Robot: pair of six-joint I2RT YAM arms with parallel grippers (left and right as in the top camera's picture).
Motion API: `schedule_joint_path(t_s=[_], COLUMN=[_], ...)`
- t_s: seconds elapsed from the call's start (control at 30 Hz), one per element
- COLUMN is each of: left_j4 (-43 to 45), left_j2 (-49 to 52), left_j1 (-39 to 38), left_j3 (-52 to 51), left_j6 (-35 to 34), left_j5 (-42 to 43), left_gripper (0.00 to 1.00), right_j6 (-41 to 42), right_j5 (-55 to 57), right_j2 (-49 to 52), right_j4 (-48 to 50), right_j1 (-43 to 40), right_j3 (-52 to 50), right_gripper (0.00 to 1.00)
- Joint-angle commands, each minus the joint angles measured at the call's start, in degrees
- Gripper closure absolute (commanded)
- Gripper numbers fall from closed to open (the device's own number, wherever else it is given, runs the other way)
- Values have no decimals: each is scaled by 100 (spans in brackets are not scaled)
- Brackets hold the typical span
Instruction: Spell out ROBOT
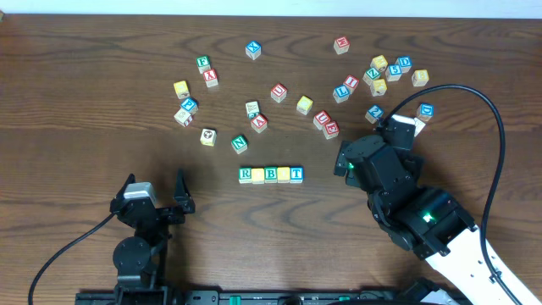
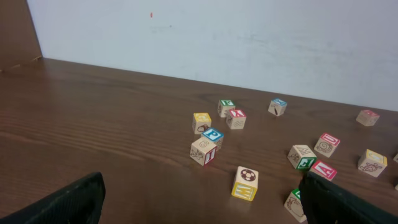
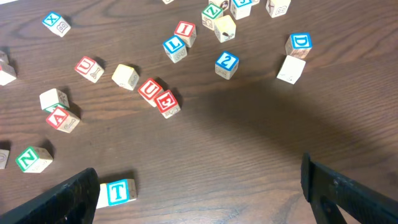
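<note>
Five small wooden cubes stand in a row at the table's middle front: green R [image 1: 246,174], a yellow-faced cube [image 1: 258,174], green B [image 1: 271,174], a second yellow-faced cube [image 1: 284,174] and blue T [image 1: 296,174]. The T cube [image 3: 118,191] also shows low on the left of the right wrist view, beside my left finger. My left gripper [image 1: 155,180] sits left of the row, open and empty, and the left wrist view shows loose cubes ahead of this gripper [image 2: 202,198]. My right gripper [image 3: 199,186] hangs right of the row, open, with nothing between its fingers.
Loose cubes lie scattered behind the row: a group at back left [image 1: 190,93], red U and E cubes [image 1: 326,124], a green N cube [image 1: 240,144] and a cluster at back right [image 1: 385,72]. The right arm [image 1: 398,182] and its black cable [image 1: 483,110] fill the right side.
</note>
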Motion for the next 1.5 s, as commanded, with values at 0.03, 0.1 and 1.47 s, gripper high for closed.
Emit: schedule_joint_path(t_s=[0.03,0.1,1.47], left_j4=[-297,-299,-297], left_j2=[-31,-31,-31], left_j1=[28,28,28], left_j3=[-55,-55,-55], left_j6=[-46,-46,-46], left_j5=[-76,-76,-76], left_gripper=[2,2,2], right_j6=[-17,-17,-4216], right_j5=[103,103,-2417], right_j2=[-9,-9,-5980], right_j4=[-2,-2,5442], right_j1=[-35,-35,-2957], right_j3=[68,68,-5794], right_gripper=[1,1,1])
